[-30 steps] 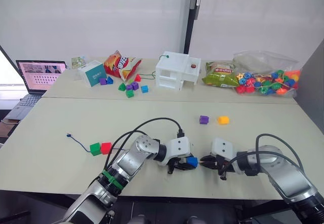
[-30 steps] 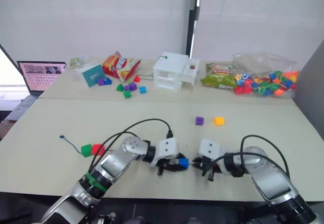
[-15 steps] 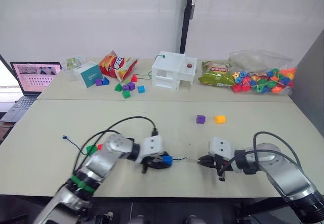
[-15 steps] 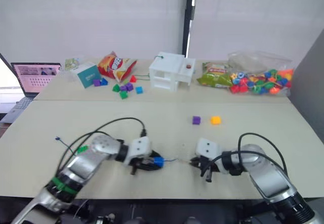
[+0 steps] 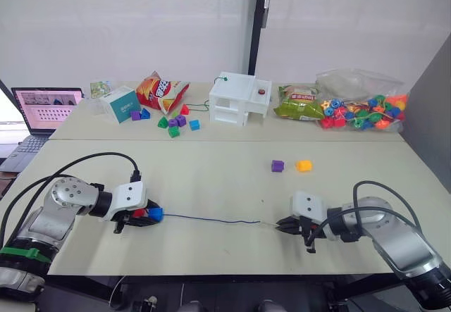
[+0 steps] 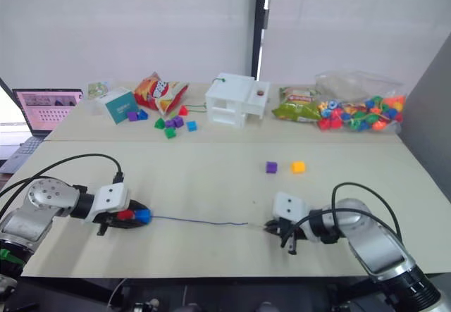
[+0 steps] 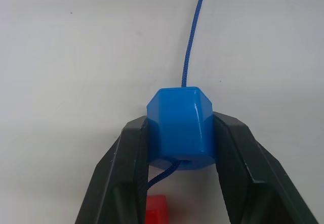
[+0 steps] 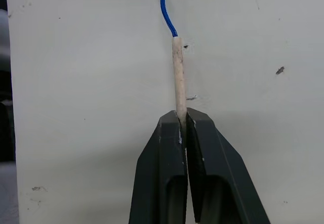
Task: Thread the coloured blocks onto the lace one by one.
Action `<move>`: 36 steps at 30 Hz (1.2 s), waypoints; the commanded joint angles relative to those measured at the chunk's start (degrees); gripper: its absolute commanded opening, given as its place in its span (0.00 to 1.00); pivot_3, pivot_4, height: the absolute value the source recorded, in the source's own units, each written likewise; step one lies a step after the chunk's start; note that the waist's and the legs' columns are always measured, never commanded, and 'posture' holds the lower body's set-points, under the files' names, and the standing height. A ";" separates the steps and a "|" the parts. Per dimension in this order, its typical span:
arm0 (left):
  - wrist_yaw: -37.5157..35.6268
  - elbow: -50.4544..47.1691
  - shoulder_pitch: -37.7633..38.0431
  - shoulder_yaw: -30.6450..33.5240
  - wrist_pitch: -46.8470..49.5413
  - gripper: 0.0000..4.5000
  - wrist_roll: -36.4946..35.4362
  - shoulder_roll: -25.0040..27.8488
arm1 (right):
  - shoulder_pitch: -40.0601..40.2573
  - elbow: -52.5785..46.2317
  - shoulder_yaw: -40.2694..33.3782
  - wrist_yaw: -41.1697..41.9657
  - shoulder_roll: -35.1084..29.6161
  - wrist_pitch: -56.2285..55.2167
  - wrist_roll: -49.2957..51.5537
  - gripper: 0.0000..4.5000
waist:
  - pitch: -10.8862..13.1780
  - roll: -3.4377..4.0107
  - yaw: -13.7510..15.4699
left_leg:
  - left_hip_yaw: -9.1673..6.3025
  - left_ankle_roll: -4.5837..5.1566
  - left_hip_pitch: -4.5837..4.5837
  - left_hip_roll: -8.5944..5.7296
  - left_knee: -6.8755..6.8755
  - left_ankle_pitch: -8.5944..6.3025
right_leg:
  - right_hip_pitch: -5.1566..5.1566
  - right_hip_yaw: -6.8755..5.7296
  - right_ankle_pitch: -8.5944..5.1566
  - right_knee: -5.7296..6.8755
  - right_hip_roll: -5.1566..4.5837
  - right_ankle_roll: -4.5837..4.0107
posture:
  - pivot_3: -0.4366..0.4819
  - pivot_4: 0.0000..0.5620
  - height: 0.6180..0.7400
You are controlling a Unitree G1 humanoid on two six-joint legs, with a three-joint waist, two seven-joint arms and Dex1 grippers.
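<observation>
Now, lace (image 5: 211,220): thin dark-blue cord lying in a nearly straight line on the near table (image 5: 225,178), running through the blue block to its pale stiff tip (image 8: 177,77).
Blue block (image 7: 180,125): threaded on the lace, clamped between the two fingers of the left gripper (image 5: 144,215), partway along the lace.
Red block (image 6: 125,215): just beside the blue block, on its left, partly hidden by the left gripper.
Right gripper (image 8: 182,128): fingers pressed together on the free end of the pale tip, at the lace's right end.
Yellow block (image 5: 304,165) and purple block (image 5: 277,165): loose, side by side, beyond the lace's right end and well apart from it.
Handling: the cord looks limp and light, so it should sag or snake if slack; only the tip seems stiff enough to steer through a hole, best held at its base. The cubes look light and smooth and may twist in a pinch.
Change: a second ago the grippers were near each other with the blue block between them; the left arm has since swept left, sliding the block along the cord to beside the red one, and the lace now lies drawn out.
</observation>
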 commanded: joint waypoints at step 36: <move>15.73 -11.21 -8.63 -15.85 14.44 0.54 3.15 -35.47 | -2.60 -2.33 2.40 -1.22 1.21 3.11 -0.07 0.00 | 0.03 -0.05 1.25 | -0.02 0.01 -0.25 -0.09 0.30 0.00 | -0.03 -0.03 0.05 0.00 -0.01 0.09 | 0.48 0.27 1.00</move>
